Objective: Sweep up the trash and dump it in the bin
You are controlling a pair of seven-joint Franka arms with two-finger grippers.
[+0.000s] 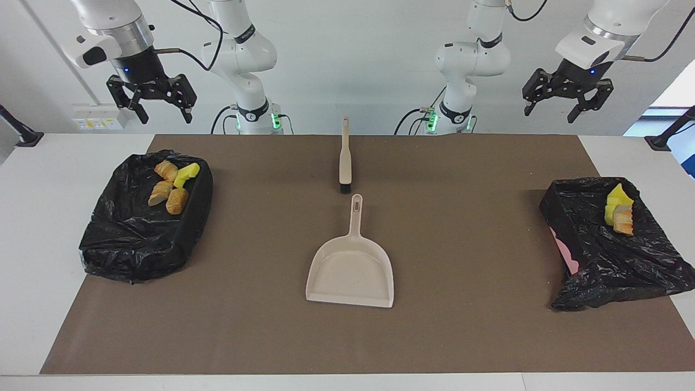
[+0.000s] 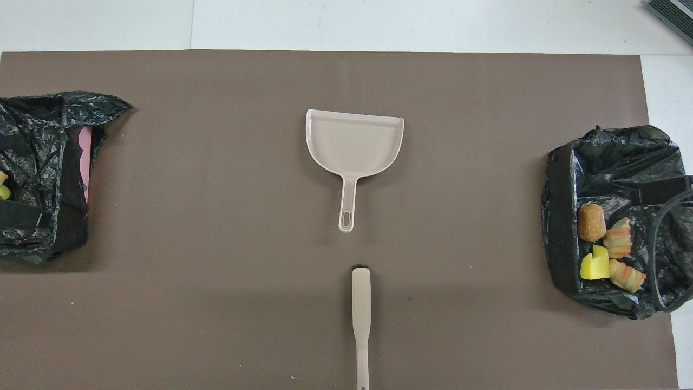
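**A:** How is the worktop (image 1: pixel 32 228) laid out?

**B:** A brown mat (image 1: pixel 467 336) is spread over the white worktop. A beige dustpan (image 1: pixel 350 271) is laid flat on the middle of the mat, its handle pointed toward the robots. A beige brush (image 1: pixel 345 155) is laid nearer to the robots than the dustpan, in line with its handle, with the dark bristles turned toward the pan. The two are seen apart, with a small gap between them.

**A:** And where is the trash found?

**B:** It is seen inside two bins lined with black bags. In the bin at the right arm's end (image 1: pixel 144 217), four sponge chunks (image 1: pixel 169 187) are grouped at the side nearer to the robots: three orange-and-cream pieces and one yellow. In the bin at the left arm's end (image 1: pixel 608 244), a yellow chunk and an orange-striped chunk (image 1: pixel 619 212) are piled together, also at the side nearer to the robots. A patch of pink is shown where that bag sags.

**A:** What is shown of the hands?

**B:** The right hand (image 1: pixel 151 106) is held high in the air, over the worktop edge by its bin, fingers spread and nothing grasped. The left hand (image 1: pixel 564 100) is raised likewise at its own end, released and bare. Neither the dustpan nor the brush is touched by either hand.
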